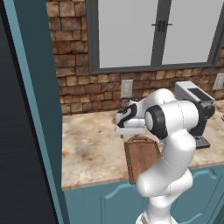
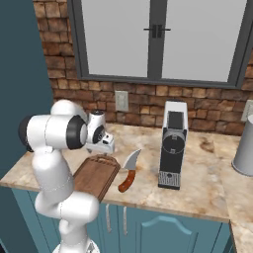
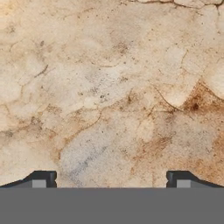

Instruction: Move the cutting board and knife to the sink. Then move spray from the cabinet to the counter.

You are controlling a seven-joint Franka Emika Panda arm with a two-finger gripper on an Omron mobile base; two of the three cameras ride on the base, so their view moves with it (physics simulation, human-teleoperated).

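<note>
— Brick wall, big window, tan stone counter point(image 1: 87, 148) on teal cupboards. What's nearest us?

— At the front edge, the board point(image 2: 96, 176), dark brown, lying flat with its handle end pointing toward the wall. The arm's elbow hides part of it from both sides.

— And the knife point(image 2: 129, 172)?

— Just beside the board, on its right, flat on the stone. Reddish handle toward us, blade toward the wall. It looks apart from the board, though only narrowly.

— Where's the gripper point(image 3: 111, 179)?

— Above the counter just past the board's handle end, pointing down at bare mottled stone. The two fingertips point(image 3: 43, 179) stand spread wide with nothing between them.

— Further back?

— A coffee machine point(image 2: 172, 150) right of the knife, a grey jug point(image 2: 244, 148) at the far right edge, and a wall socket point(image 2: 121, 101) in the brick under the window point(image 2: 158, 39).
</note>
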